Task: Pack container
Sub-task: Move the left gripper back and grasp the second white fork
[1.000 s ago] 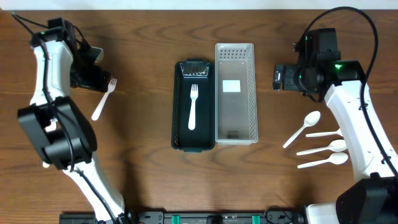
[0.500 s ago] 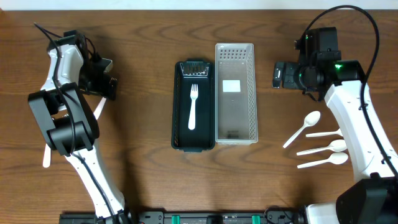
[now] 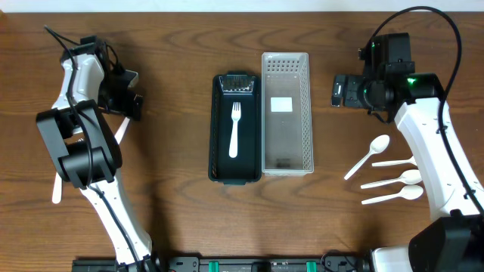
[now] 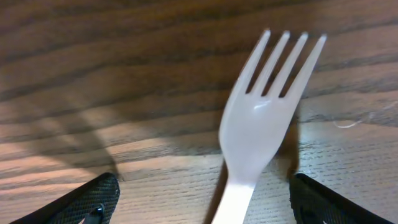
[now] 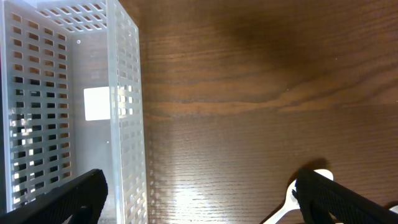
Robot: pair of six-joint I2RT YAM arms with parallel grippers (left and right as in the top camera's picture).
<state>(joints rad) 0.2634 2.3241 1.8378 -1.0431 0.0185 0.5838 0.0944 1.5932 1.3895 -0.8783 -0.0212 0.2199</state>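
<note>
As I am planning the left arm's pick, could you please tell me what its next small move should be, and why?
Probably lower the left gripper and close its fingers on the white fork: the fingers stand open either side of its neck, it lies flat on the table, and a second fork already sits in the dark container.

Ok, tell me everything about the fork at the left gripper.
The fork is white, glossy, plastic-looking, with four tines and a broad neck narrowing to the handle. It lies flat on the wooden table, tines pointing away from the wrist camera, between the fingers of the open left gripper, which do not touch it.
</note>
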